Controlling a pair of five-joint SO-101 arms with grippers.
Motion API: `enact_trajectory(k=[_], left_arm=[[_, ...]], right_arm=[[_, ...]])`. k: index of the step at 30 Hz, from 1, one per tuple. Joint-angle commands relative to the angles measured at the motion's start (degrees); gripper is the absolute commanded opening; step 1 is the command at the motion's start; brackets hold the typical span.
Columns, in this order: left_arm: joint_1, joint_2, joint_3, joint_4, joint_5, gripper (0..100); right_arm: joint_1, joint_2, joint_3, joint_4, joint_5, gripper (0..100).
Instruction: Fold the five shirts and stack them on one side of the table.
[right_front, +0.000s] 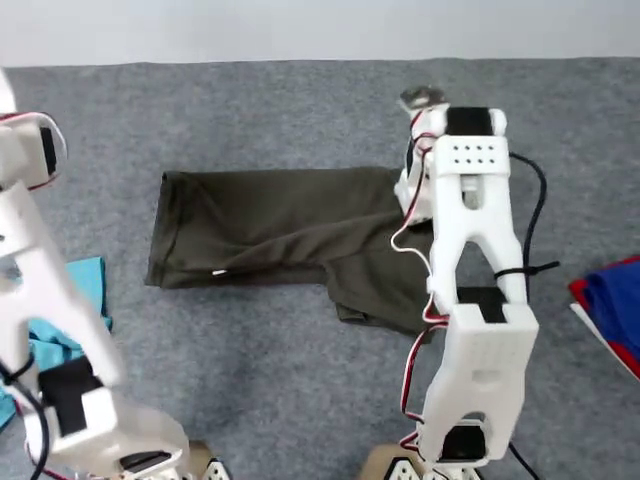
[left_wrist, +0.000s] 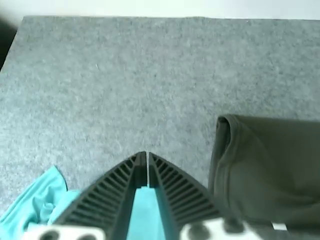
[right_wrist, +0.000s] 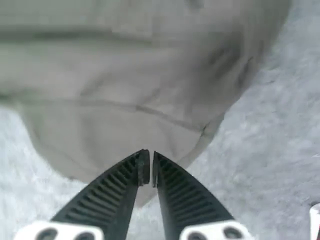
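1. Olive shirt (right_front: 270, 225) is what I have in the middle of the grey mat (right_front: 300, 110). It lies flat as a long band across the table, with one flap at its right end reaching toward the arm bases.
2. I can see a small white tag (right_front: 218, 272) on its near edge, left of centre.
3. My right arm (right_front: 470, 230) stretches out over the right end of that shirt, with its wrist above the far right corner of the cloth.
4. On the right wrist camera, the right gripper (right_wrist: 150, 162) has its fingers drawn almost together, with only a thin slit between the tips. The tips sit at the rounded hem of the olive shirt, and I cannot tell whether any cloth is pinched there.
5. My left arm (right_front: 40, 290) stands at the left edge of the table, apart from the olive shirt.
6. The left gripper (left_wrist: 147, 160) has its fingers pressed together at the tips, seen against bare mat with the olive shirt's left end near by. Teal shows in the gap behind the tips. I cannot make out whether that is cloth being held or cloth lying underneath.
7. A teal shirt (right_front: 85, 285) lies crumpled at the left edge, partly under my left arm.
8. A blue and red shirt (right_front: 610, 305) sits at the right edge, well apart from the olive one.
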Motion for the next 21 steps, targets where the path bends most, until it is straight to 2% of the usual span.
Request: enact_trajectory(k=[1, 10, 17, 21], left_arm=[[-0.18, -9.14, 7.52, 1.32, -0.7, 1], [-0.18, -26.11, 30.37, 1.14, -7.82, 1], [-0.26, -31.03, 35.82, 1.14, -9.58, 1], [-4.75, -30.86, 36.09, 0.97, -9.58, 1]], right_arm=[[-1.8, -6.46, 5.63, 2.24, 0.88, 1.1], [-9.45, -6.55, 13.89, -3.21, 0.88, 1.1], [-13.32, -6.55, 25.32, -14.02, 0.88, 1.1], [-12.53, -6.55, 34.64, -20.53, 4.84, 1.1]])
